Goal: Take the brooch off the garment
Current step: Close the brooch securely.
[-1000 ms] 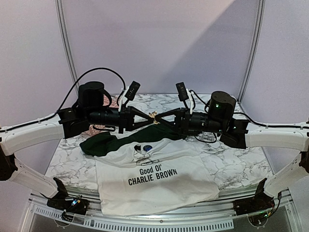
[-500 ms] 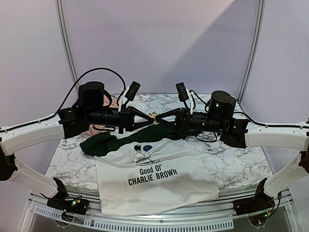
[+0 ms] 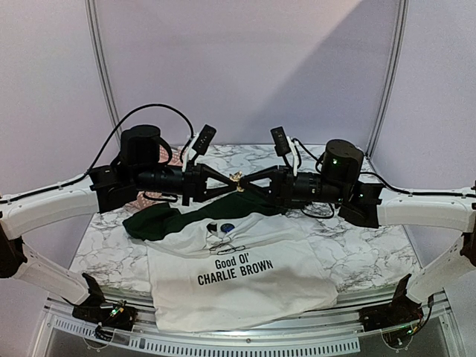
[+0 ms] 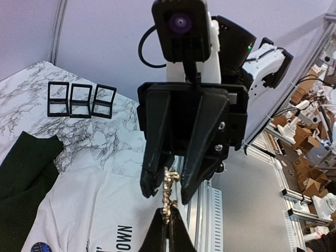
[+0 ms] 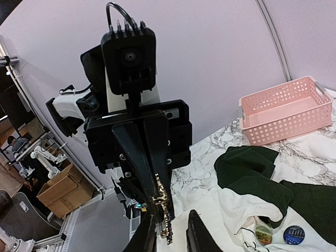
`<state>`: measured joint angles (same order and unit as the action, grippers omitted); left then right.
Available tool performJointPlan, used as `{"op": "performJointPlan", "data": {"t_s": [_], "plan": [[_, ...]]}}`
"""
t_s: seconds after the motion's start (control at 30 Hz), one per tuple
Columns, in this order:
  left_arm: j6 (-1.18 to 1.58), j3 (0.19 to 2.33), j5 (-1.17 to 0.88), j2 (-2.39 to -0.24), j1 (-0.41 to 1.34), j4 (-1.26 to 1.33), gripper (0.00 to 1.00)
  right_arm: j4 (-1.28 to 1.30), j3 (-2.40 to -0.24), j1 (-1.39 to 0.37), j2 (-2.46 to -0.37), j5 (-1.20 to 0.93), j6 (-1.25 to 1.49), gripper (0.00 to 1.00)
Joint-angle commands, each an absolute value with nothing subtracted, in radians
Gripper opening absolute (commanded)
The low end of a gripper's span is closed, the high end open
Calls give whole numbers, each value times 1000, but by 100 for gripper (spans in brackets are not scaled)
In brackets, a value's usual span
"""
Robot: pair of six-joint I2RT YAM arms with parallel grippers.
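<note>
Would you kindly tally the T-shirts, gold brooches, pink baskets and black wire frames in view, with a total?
White T-shirt with dark green sleeves: 1
Gold metal brooch: 1
Pink perforated plastic basket: 1
Black square wire frames: 3
Total: 6

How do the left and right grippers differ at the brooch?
The left gripper is shut on the brooch; the right gripper holds its fingers apart, the brooch between them. The left gripper reaches in from the left, the right gripper from the right. Both hover above the garment.
</note>
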<state>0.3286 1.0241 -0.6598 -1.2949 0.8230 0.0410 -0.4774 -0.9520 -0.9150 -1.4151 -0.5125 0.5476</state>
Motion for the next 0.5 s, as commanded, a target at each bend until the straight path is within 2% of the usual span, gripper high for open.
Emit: {"op": "performJointPlan", "data": {"t_s": [0.0, 0.23, 0.47], "plan": [[316, 1046, -668, -1297, 828, 34, 0, -515, -936, -908, -1409, -538, 538, 23], [318, 1048, -670, -1299, 824, 35, 0, -546, -901, -909, -1358, -526, 537, 34], [323, 1047, -676, -1299, 821, 41, 0, -557, -869, -908, -1325, -510, 541, 34]]}}
